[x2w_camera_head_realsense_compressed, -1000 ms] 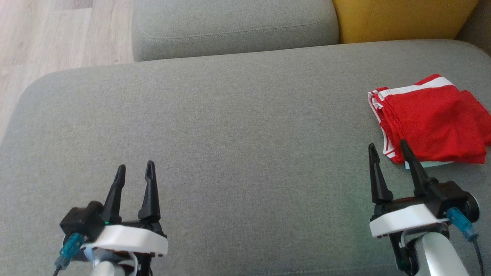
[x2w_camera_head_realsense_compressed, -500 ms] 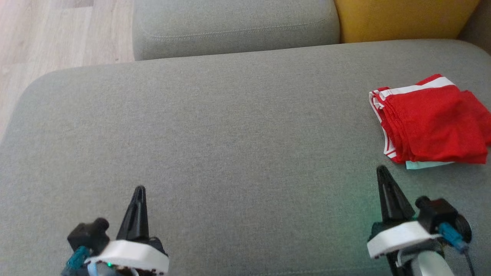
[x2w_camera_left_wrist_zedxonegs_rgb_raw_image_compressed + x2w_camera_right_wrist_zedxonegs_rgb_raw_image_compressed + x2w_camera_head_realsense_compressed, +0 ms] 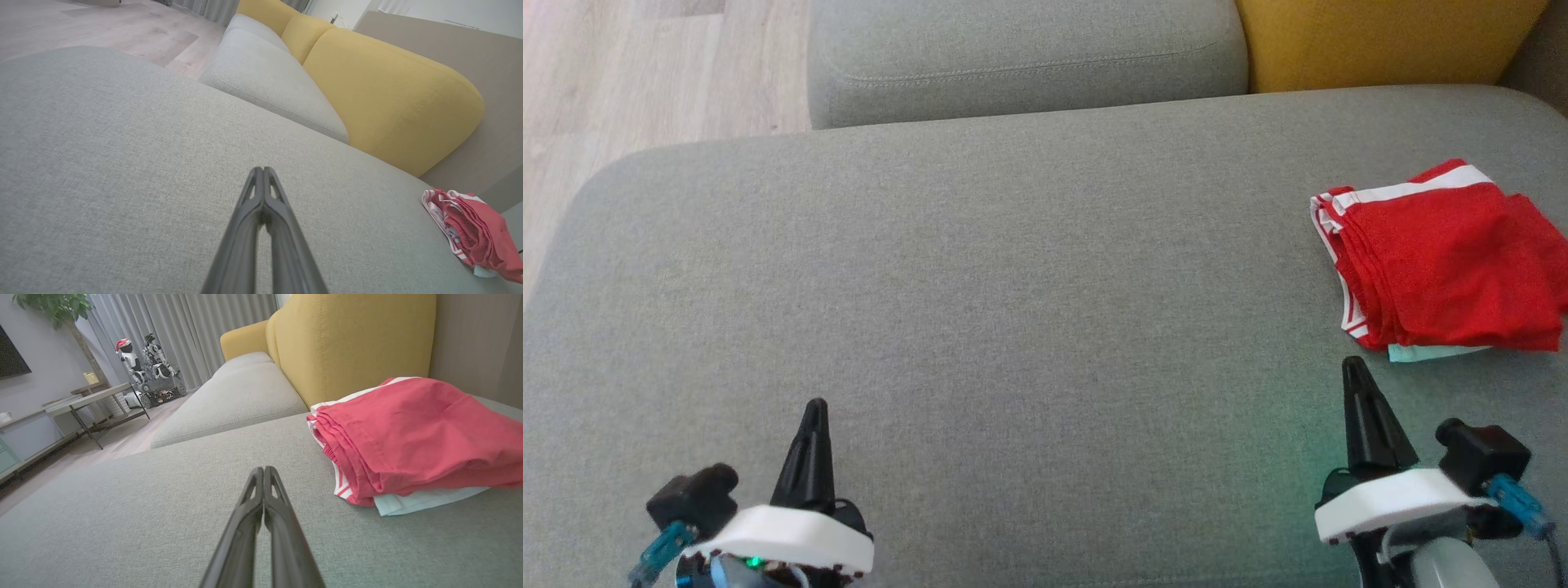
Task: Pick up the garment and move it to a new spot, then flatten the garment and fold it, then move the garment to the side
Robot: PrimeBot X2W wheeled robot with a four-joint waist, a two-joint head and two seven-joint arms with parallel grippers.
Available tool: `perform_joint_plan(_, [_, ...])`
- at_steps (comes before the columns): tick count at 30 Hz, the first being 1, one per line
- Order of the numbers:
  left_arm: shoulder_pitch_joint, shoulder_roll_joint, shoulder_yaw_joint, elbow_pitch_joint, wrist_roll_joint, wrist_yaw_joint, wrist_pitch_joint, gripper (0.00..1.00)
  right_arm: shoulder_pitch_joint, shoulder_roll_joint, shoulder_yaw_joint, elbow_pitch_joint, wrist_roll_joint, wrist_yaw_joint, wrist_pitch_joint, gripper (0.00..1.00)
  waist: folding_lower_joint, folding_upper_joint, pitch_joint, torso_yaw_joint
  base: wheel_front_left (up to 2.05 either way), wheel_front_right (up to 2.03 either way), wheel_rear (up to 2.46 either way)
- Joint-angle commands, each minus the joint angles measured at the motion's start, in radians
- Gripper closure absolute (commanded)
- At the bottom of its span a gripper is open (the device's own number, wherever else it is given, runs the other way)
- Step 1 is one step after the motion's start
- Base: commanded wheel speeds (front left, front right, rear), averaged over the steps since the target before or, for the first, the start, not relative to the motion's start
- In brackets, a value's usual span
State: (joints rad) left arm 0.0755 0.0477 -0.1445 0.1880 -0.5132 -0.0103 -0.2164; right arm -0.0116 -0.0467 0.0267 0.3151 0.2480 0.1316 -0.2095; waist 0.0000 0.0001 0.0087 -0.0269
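Observation:
A folded red garment (image 3: pixel 1445 261) with white stripes lies on the grey sofa seat (image 3: pixel 1013 286) at the far right, with a pale blue-white edge peeking out beneath it. The same garment (image 3: pixel 416 437) fills the right of the right wrist view, and the garment (image 3: pixel 474 232) sits small at the lower right of the left wrist view. My right gripper (image 3: pixel 1354 367) is shut and empty, a short way in front of the garment and not touching it. At the lower left, far from the garment, my left gripper (image 3: pixel 815 406) is shut and empty too.
A second grey seat cushion (image 3: pixel 1021 57) lies beyond the near one, with a yellow backrest (image 3: pixel 1380 41) at the top right. Wooden floor (image 3: pixel 621 82) shows past the sofa's left edge. A low table (image 3: pixel 86 400) and small robot figures (image 3: pixel 143 363) stand across the room.
Both grippers went from open to shut with nothing between their fingers and drew back toward the near edge of the seat. The garment has not moved.

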Motion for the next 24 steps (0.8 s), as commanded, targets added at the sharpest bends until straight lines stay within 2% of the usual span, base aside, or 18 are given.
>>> perform_joint_plan(1, [-0.045, 0.007, 0.023, -0.027, -0.030, -0.009, 0.007, 1.00, -0.049, -0.008, -0.004, -0.037, 0.039, 0.000, 0.005, 1.00, 0.0000, -0.0001, 0.000, 0.000, 0.00, 0.00, 0.00])
perform_joint_plan(24, [-0.073, 0.013, 0.062, -0.011, -0.257, -0.032, 0.065, 1.00, -0.058, -0.014, -0.022, -0.044, 0.319, 0.000, 0.063, 1.00, 0.0000, -0.0001, -0.001, 0.006, 0.00, 0.00, 0.00])
